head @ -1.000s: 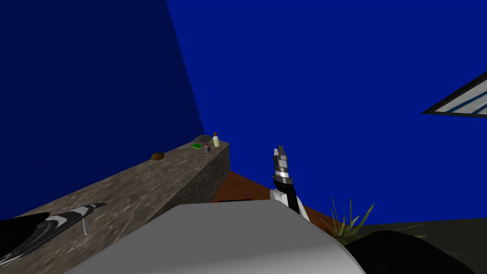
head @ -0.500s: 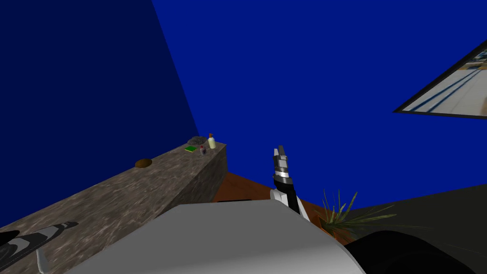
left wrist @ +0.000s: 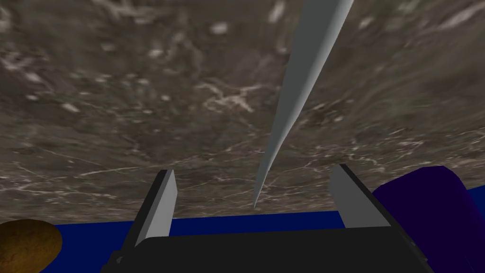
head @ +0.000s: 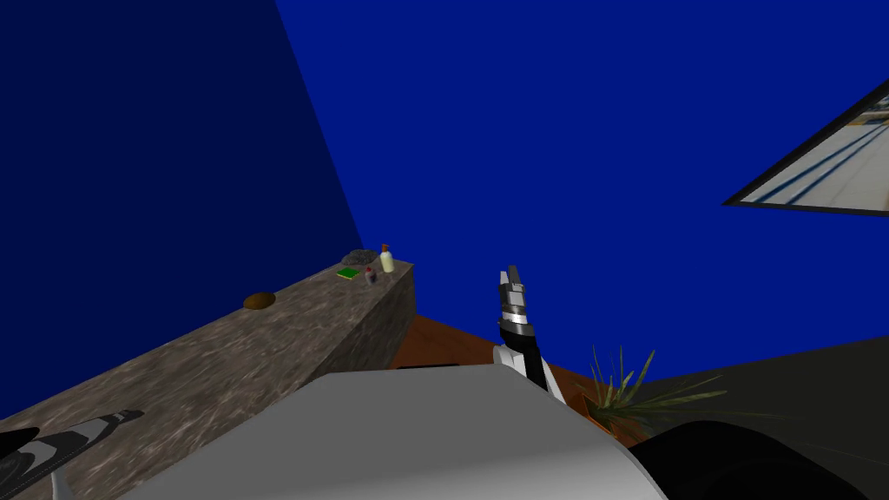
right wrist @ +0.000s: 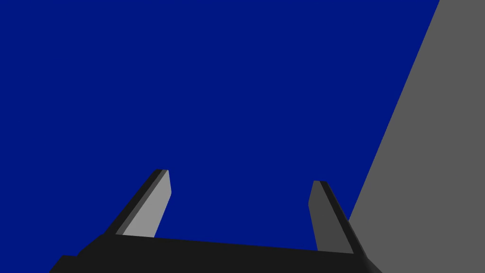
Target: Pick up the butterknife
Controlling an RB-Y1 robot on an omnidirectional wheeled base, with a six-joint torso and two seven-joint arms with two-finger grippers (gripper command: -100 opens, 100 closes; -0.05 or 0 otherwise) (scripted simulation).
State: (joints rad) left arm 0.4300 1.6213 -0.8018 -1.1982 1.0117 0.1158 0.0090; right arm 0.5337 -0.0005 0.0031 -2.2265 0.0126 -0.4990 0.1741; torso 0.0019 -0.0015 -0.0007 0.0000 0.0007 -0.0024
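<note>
Left gripper (left wrist: 253, 170) was seen poised over the counter (left wrist: 118, 95), fingers (left wrist: 161, 208) spread wide, nothing clamped. The butterknife (left wrist: 303, 71) was found lying on the counter top: plain grey, long and tapered. Its narrow end was pointed at the gripper body and roughly centred in the gap between the fingers. No contact with either finger was seen.

A brown rounded lump (left wrist: 26, 244) was noted on the counter, off one finger's outer side. A dark blue rounded shape (left wrist: 426, 208) was seen beside the other finger and could not be identified.

At the counter's far end a pale bottle (head: 386, 259), a flat green item (head: 348, 273) and a dark lump (head: 358, 256) were grouped.

Right gripper (right wrist: 240, 177) was held raised, well clear of the counter's right side, fingers apart, empty.
</note>
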